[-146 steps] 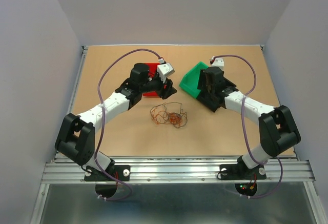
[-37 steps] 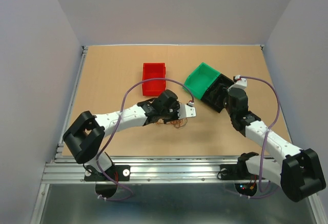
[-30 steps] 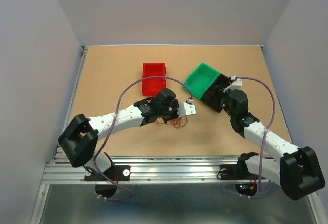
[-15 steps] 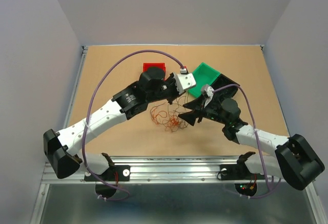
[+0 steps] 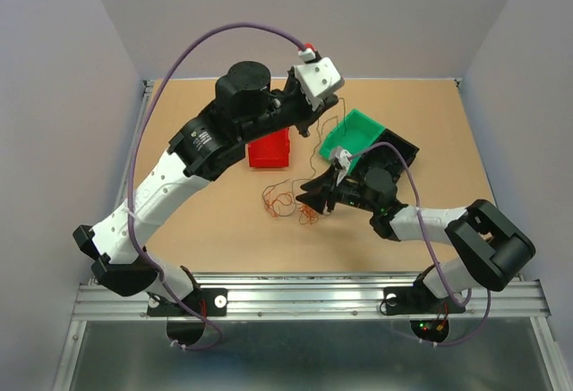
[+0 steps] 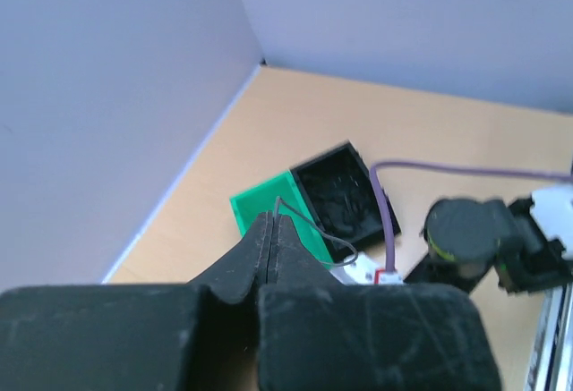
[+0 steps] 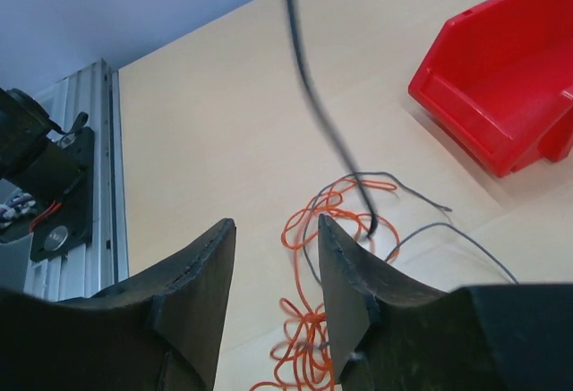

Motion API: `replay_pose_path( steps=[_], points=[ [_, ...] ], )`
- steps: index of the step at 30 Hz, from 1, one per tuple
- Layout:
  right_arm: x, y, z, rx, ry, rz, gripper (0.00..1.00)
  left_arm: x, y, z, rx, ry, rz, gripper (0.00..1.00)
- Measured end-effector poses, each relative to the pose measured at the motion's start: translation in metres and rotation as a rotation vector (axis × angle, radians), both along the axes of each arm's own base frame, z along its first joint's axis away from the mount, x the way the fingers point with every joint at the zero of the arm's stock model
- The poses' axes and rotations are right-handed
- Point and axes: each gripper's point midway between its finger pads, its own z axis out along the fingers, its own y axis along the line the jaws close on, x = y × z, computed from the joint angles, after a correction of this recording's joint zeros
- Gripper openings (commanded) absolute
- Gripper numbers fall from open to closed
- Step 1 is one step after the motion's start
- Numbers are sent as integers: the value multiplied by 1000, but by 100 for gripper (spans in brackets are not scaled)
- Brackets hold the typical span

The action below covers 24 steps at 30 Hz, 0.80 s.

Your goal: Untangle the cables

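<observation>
At table centre, the cables (image 5: 285, 205) lie in a loose orange-and-black heap. Left gripper (image 6: 271, 228), high toward twelve o'clock of the heap, has its fingers pressed together on one black strand (image 7: 313, 96). Right gripper (image 7: 273, 257) hovers over the heap, fingers parted. It would do best to pin the orange loops while the left lifts slowly.

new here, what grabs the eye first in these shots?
The left gripper, high in the air, is shut on one dark strand that runs down to the cables, an orange-and-dark bunch lying in front of the red bin. The right gripper hangs open, low over that bunch. A green bin and a black bin sit side by side to the red bin's right.
</observation>
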Motion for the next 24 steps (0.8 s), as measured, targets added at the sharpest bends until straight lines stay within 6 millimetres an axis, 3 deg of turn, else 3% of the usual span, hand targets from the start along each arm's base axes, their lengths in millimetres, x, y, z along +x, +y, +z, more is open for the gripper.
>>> replay_pose_path(
  steps=[2, 6, 9, 12, 15, 18, 24],
  points=[
    [2, 5, 2, 5, -8, 4, 40, 2, 4, 26, -48, -24, 25, 0],
    [8, 8, 3, 6, -16, -8, 11, 2, 23, 68, -139, -78, 93, 0],
    [11, 8, 3, 8, -18, -20, 12, 1, 47, 95, -207, -127, 173, 0],
    [11, 8, 3, 8, -19, -23, 25, -5, 73, 124, -287, -178, 233, 0],
    [13, 8, 4, 10, -21, -34, 30, -20, 101, 149, -382, -231, 264, 0],
    [12, 8, 11, 22, -35, -38, 34, -33, 116, 150, -418, -253, 259, 0],
    [11, 2, 41, 82, -106, -68, 34, -35, 114, 118, -391, -257, 240, 0]
  ],
)
